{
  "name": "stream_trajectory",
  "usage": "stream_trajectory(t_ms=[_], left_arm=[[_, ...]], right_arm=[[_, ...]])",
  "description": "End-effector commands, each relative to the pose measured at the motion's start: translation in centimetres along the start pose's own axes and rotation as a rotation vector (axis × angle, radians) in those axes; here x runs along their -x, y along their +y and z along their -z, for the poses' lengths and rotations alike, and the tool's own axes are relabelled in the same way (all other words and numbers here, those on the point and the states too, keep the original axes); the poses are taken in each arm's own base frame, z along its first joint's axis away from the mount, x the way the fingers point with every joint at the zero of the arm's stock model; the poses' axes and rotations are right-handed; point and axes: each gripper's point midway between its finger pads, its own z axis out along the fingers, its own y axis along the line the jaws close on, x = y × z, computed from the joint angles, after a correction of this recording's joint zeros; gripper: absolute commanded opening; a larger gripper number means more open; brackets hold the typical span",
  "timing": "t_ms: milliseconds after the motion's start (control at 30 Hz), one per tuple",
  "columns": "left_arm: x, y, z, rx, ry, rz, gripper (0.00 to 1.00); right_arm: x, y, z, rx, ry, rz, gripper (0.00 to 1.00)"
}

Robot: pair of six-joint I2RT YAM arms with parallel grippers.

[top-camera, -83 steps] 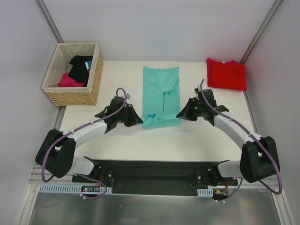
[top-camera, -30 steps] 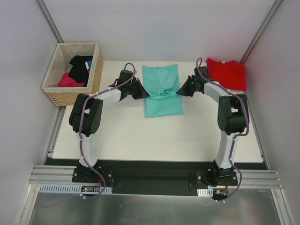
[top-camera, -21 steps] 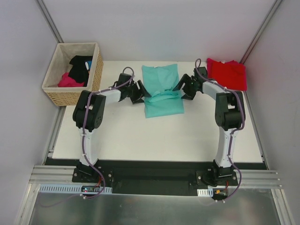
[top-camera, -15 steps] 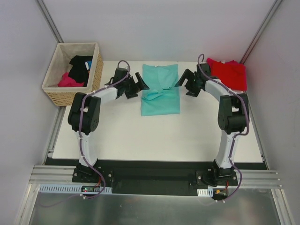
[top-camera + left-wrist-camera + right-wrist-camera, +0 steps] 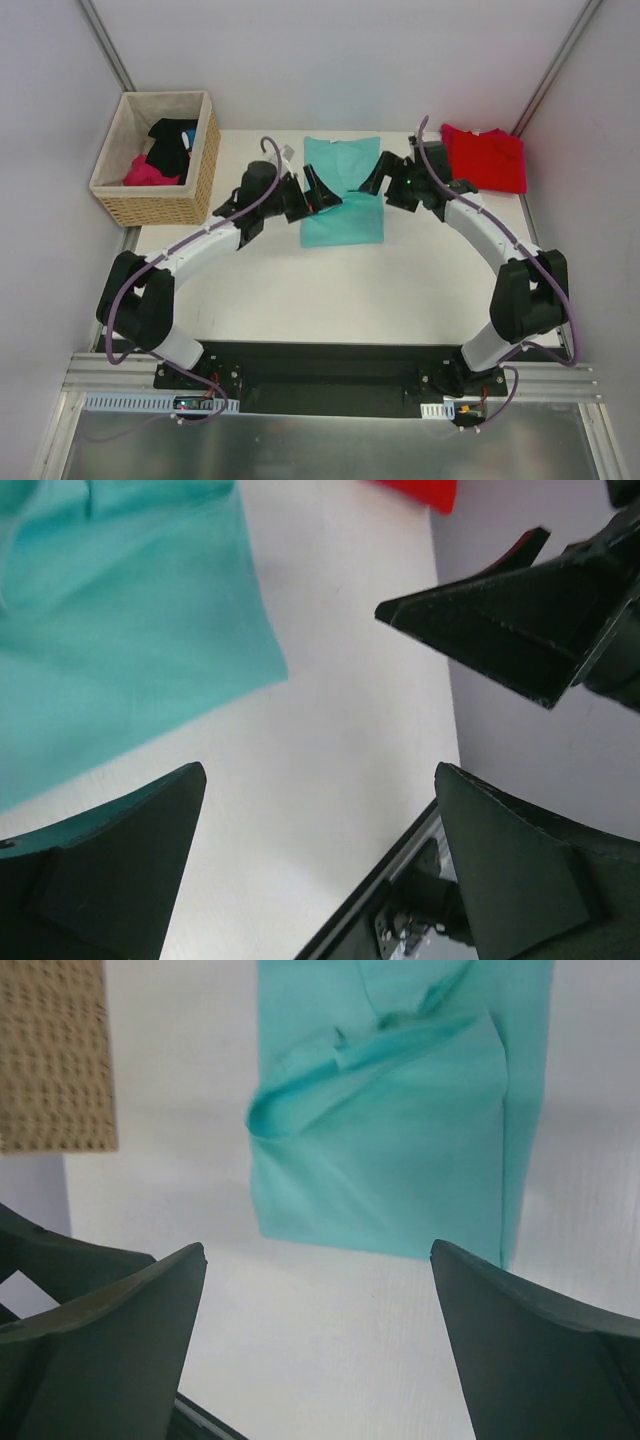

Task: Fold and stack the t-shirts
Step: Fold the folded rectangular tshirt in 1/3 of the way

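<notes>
While both arms reach toward the far middle of the worktop (image 5: 300, 290), I see the teal t-shirt (image 5: 345, 218) lying flat at 12 o'clock, folded into a compact rectangle with a rumpled ridge of cloth across its upper half. My left tool (image 5: 308, 192) sits at the shirt's 9 o'clock edge and my right tool (image 5: 392, 182) at about its 2 o'clock edge, facing each other across the fabric. Both are spread wide, with nothing pinched. On the left wrist camera the two dark fingers (image 5: 110, 870) frame bare worktop, one corner of the teal cloth lies off to 10 o'clock, and the other arm's tool shows at 2 o'clock. On the right wrist camera the fingers (image 5: 540, 1340) stand apart at the bottom corners and the folded shirt fills the area between 11 and 1 o'clock, its loose fold curling along the left side. From these views I cannot tell whether either tool touches the cloth. The red t-shirt (image 5: 485, 160) lies folded at roughly 2 o'clock, in the far right corner, well apart from the teal one. A wicker basket (image 5: 150, 205) stands at 10 o'clock and holds a black garment (image 5: 172, 145) and a pink garment (image 5: 145, 172).
</notes>
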Motion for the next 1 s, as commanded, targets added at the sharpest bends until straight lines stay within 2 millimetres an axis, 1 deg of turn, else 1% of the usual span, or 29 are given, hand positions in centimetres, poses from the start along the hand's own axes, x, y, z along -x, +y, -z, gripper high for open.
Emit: stream_trajectory(t_ms=[0, 33, 67, 100, 167, 233, 300, 400, 467, 600, 633, 700, 767, 867, 900, 967], left_arm=[[-4.4, 2.1, -0.6, 0.027, 0.045, 0.076, 0.99], [-5.4, 2.8, -1.0, 0.042, 0.067, 0.078, 0.99], [-5.8, 3.2, -1.2, 0.047, 0.073, 0.078, 0.99], [-6.0, 3.7, -1.4, 0.051, 0.075, 0.083, 0.99], [-6.4, 4.4, -2.0, 0.039, 0.066, 0.068, 0.99], [-6.4, 4.9, -2.7, 0.031, 0.06, 0.059, 0.99], [-6.2, 4.9, -3.1, 0.02, 0.057, 0.047, 0.99], [-5.8, 5.1, -3.9, 0.015, 0.046, 0.035, 0.99], [-5.4, 5.5, -4.5, 0.015, 0.038, 0.035, 0.99], [-5.0, 6.4, -5.3, 0.008, 0.026, 0.039, 0.99], [-5.2, 6.9, -5.6, 0.016, 0.029, 0.041, 0.99], [-5.1, 7.7, -5.7, 0.026, 0.022, 0.045, 0.99], [-5.0, 8.0, -5.5, 0.02, 0.022, 0.054, 0.99], [-4.0, 7.9, -4.7, 0.017, -0.011, 0.037, 0.99], [-3.3, 7.9, -4.3, 0.021, -0.026, 0.032, 0.99], [-2.5, 7.8, -4.0, 0.018, -0.038, 0.024, 0.99]], right_arm=[[-4.8, -3.1, -1.6, -0.057, 0.098, -0.034, 1.0], [-5.0, -3.2, -1.9, -0.051, 0.096, -0.039, 1.0], [-5.5, -3.4, -2.1, -0.048, 0.111, -0.045, 1.0], [-6.3, -3.9, -2.4, -0.053, 0.131, -0.048, 1.0], [-6.7, -4.3, -2.5, -0.058, 0.133, -0.05, 1.0], [-6.6, -4.3, -2.3, -0.06, 0.123, -0.04, 1.0], [-6.2, -4.1, -2.1, -0.057, 0.115, -0.024, 1.0], [-5.2, -3.2, -1.9, -0.04, 0.105, -0.014, 1.0], [-4.6, -2.4, -1.9, -0.021, 0.099, -0.014, 1.0], [-3.9, -2.1, -2.3, -0.022, 0.098, -0.019, 1.0], [-3.7, -1.9, -2.3, -0.018, 0.094, -0.019, 1.0], [-3.5, -1.7, -2.5, -0.013, 0.093, -0.02, 1.0], [-3.2, -1.3, -2.6, 0.002, 0.095, -0.023, 1.0], [-3.4, -0.9, -3.1, 0.025, 0.117, -0.044, 1.0], [-3.5, -0.7, -3.5, 0.04, 0.115, -0.051, 1.0], [-4.2, -0.4, -3.8, 0.056, 0.131, -0.073, 1.0]])
